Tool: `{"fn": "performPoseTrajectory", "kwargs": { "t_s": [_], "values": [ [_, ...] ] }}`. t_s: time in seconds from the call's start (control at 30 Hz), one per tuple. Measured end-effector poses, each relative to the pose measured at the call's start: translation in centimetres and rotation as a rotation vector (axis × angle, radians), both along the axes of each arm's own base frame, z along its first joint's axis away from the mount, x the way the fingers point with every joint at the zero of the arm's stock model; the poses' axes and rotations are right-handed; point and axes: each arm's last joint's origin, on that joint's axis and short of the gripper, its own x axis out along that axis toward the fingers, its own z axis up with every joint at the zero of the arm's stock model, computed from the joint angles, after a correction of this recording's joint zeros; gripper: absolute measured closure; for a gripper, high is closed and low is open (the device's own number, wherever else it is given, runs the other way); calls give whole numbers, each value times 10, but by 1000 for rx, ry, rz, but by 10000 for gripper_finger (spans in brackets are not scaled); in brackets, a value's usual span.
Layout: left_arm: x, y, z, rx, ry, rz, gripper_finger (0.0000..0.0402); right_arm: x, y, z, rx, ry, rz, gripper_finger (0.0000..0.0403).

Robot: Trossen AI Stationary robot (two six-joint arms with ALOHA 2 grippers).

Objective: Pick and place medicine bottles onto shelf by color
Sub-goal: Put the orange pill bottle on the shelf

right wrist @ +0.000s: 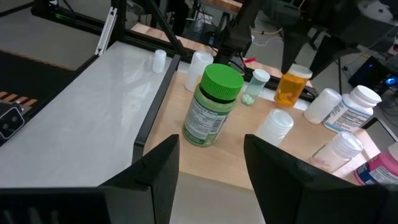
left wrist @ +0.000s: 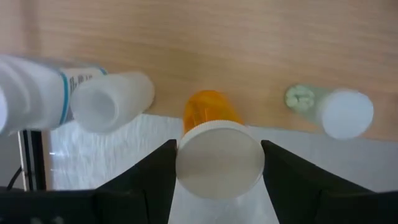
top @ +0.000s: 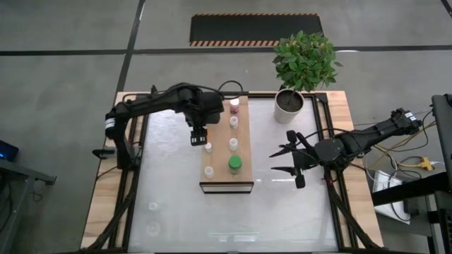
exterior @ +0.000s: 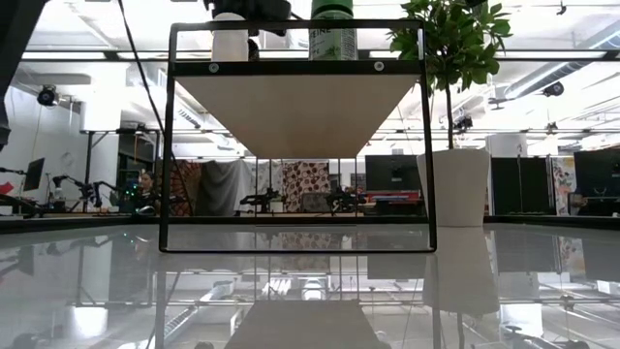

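Note:
The shelf, a light-wood plank on a black frame, stands mid-table. On it stand a maroon bottle, a green-capped bottle and several white bottles. My left gripper hangs over the shelf's left edge, shut on an orange bottle with a white cap. My right gripper waits open to the right of the shelf, level with the green-capped bottle, nothing between its fingers. My left gripper pinches the orange bottle's white cap by its rim between the two fingers. The fingers come from above, pointing down. The bottle is upright below them at the shelf's left edge. Whether its base touches the wood I cannot tell.
A white pot with a leafy plant stands at the table's far edge, right of the shelf. Two small pale round things lie on the glassy table top near the front left. Black frame rails run along the table's sides.

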Motion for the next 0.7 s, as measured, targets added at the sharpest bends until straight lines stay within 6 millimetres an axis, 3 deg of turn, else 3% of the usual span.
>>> {"fn": "performPoseTrajectory", "kwargs": {
  "t_s": [0.7],
  "values": [
    [11,2,-7,1,-34,-16,212,0,-1,0,3,-2,-21,232]
  ]
}}
